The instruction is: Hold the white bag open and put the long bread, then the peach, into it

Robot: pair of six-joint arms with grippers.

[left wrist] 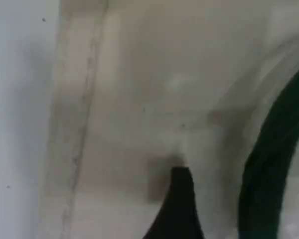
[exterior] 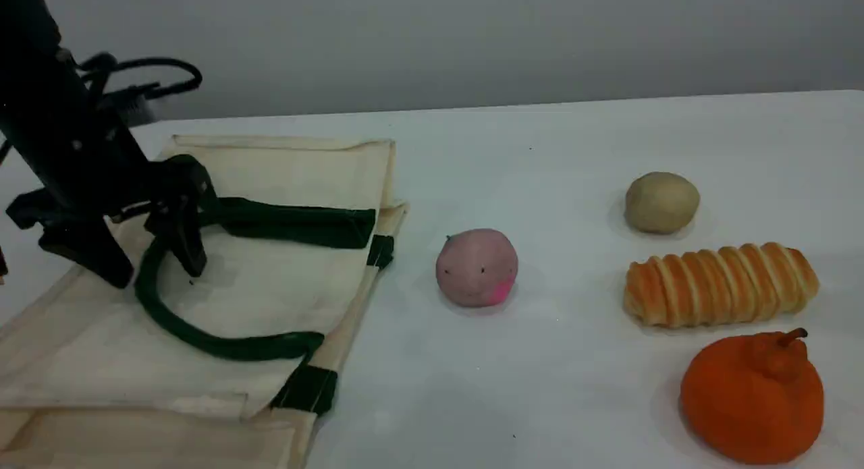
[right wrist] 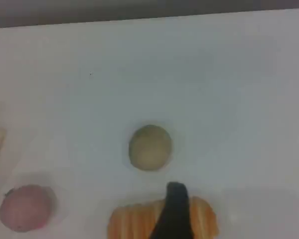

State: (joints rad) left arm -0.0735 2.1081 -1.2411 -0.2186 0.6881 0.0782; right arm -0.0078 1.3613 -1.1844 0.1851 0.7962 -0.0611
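Observation:
The white bag (exterior: 270, 287) lies flat at the table's left, its dark green handle (exterior: 223, 347) looped on top. My left gripper (exterior: 156, 274) stands open just over the bag, one finger on each side of the handle's upper bend. In the left wrist view its fingertip (left wrist: 177, 199) hovers close to the canvas (left wrist: 129, 99), with the handle (left wrist: 269, 174) to the right. The peach (exterior: 476, 267) rests mid-table. The long bread (exterior: 721, 285) lies at the right. The right arm is outside the scene view. Its fingertip (right wrist: 175, 209) hangs above the bread (right wrist: 134, 221), holding nothing.
A beige potato-like lump (exterior: 661, 202) sits just behind the bread, and an orange fruit with a stem (exterior: 752, 398) just in front of it. The right wrist view also shows the lump (right wrist: 150, 147) and the peach (right wrist: 26, 208).

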